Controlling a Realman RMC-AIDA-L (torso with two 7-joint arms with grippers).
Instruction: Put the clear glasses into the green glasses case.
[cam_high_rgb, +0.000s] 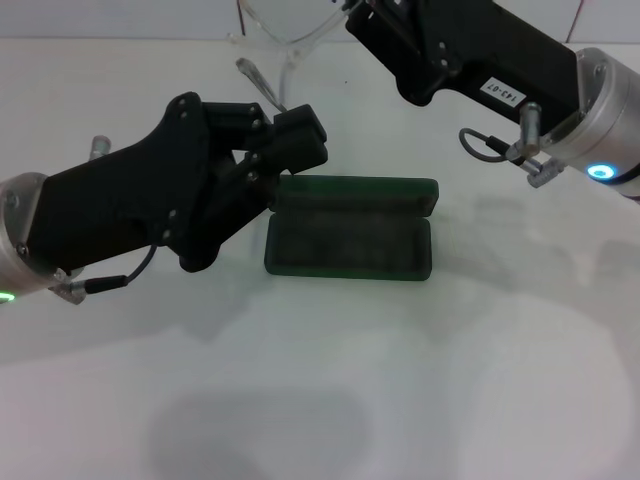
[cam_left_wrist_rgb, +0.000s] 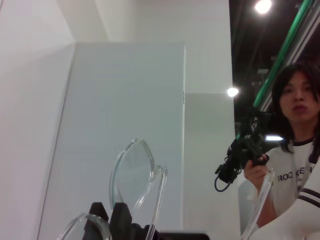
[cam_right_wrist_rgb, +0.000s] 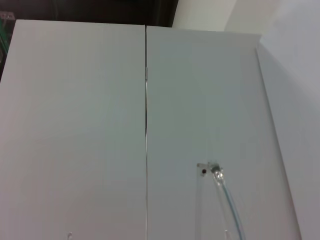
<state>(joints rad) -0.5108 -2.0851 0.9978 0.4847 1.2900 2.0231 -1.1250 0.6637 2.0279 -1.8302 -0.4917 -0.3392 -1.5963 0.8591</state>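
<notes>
A: Surroundings first, what's around?

B: White table (cam_high_rgb: 330, 400), with white panels (cam_right_wrist_rgb: 80, 125) behind it in the right wrist view. The left wrist view catches a person (cam_left_wrist_rgb: 295, 165) at the right edge of its frame, holding a black device. The left arm's black body covers the left end of the green glasses case (cam_high_rgb: 350, 235).

A: Where does the case sit?

B: Centre of the head frame, lid open and tipped back, dark lining showing.

A: And the clear glasses?

B: The clear glasses (cam_high_rgb: 285, 45) are up at the top centre of the head frame, beyond the case, one thin arm trailing down toward the left gripper (cam_high_rgb: 290, 135).

A: Who has them?

B: The right gripper (cam_high_rgb: 365, 15) reaches in from the upper right to the frame's top edge, right beside the glasses; its fingers are cut off, so I cannot tell their state or grip. The left gripper sits well above the case, fingers drawn together, pinching the thin arm of the glasses.
</notes>
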